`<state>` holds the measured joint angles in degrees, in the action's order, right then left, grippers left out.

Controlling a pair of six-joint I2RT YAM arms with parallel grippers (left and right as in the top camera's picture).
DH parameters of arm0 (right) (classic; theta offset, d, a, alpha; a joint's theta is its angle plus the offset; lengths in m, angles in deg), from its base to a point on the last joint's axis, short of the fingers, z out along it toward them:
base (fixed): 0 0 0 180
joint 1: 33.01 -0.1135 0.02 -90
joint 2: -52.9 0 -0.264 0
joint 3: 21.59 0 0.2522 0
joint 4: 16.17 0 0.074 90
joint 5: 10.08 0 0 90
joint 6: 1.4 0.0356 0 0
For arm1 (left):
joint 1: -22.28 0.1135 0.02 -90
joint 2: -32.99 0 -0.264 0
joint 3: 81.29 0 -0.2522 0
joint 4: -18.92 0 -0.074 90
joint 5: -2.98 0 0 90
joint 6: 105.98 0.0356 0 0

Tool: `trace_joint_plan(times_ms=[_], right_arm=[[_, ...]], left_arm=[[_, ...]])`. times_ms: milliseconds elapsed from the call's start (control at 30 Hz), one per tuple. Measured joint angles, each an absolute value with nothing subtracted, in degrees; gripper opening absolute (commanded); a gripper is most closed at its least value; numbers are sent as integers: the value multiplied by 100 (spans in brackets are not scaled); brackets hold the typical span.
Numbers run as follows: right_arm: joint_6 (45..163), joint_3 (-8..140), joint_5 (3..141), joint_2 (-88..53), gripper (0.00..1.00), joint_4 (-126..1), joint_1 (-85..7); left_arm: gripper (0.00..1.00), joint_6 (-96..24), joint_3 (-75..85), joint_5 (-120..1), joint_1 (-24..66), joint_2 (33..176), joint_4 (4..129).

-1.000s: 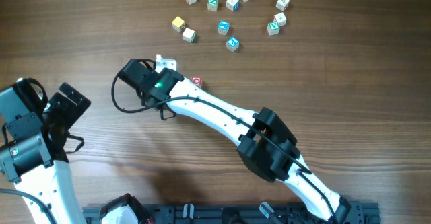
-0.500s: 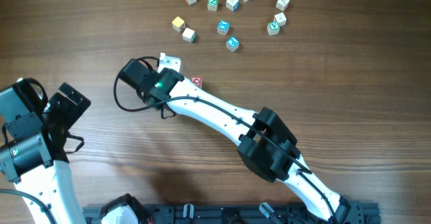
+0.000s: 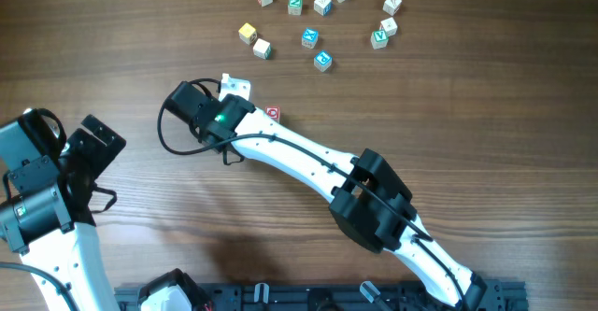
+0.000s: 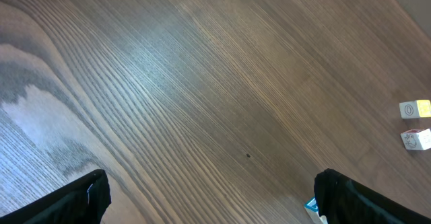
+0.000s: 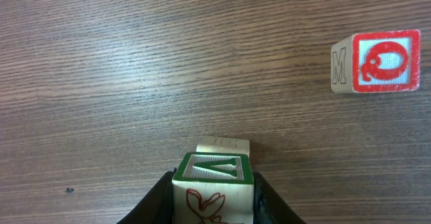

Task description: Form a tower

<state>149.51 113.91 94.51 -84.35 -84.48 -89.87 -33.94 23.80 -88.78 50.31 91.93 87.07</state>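
My right gripper [image 5: 214, 183] is shut on a wooden cube [image 5: 214, 169] with a green-edged V on its face and a red drawing on its side. Just beyond that cube peeks a pale cube [image 5: 225, 143]. These two are all that shows of the tower, and I cannot tell whether they touch. In the overhead view the right gripper [image 3: 232, 89] is left of centre, with a white part of it poking out on the far side. A red-marked Q cube [image 5: 377, 62] lies apart to the right. My left gripper [image 4: 210, 183] hangs open over bare wood.
Several loose letter cubes [image 3: 310, 37] are scattered at the far side of the table. The red cube [image 3: 272, 114] lies right beside the right arm [image 3: 374, 199]. The left wrist view catches two cubes [image 4: 414, 109] at its right edge and a blue one [image 4: 311, 207] by the finger.
The right gripper and its cube have crept slightly away from me. The left arm has not moved.
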Motion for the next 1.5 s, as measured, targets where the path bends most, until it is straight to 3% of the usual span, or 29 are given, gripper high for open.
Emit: trace_joint_plan(times_ms=[300,433,600,733,867,1200,1500], right_arm=[[14951,11391,9342,-8585,18,-8406,-8987],[14951,11391,9342,-8585,29,-8404,-8987],[15001,11391,9342,-8585,51,-8404,-8987],[15010,11391,9344,-8585,61,-8404,-8987],[15003,11391,9344,-8585,98,-8391,-8987],[14485,11378,9344,-8336,99,-8299,-8650],[13937,10717,9034,-8011,99,-7877,-7625]], left_arm=[[100,-3394,2380,-8878,5031,9193,8707],[100,-3394,2380,-8878,5031,9193,8711],[100,-3392,2380,-8878,5031,9193,8716],[100,-3394,2380,-8878,5031,9193,8727],[100,-3394,2380,-8878,5031,9193,8729],[100,-3394,2380,-8878,5031,9193,8729],[100,-3394,2380,-8878,5031,9193,8727]])
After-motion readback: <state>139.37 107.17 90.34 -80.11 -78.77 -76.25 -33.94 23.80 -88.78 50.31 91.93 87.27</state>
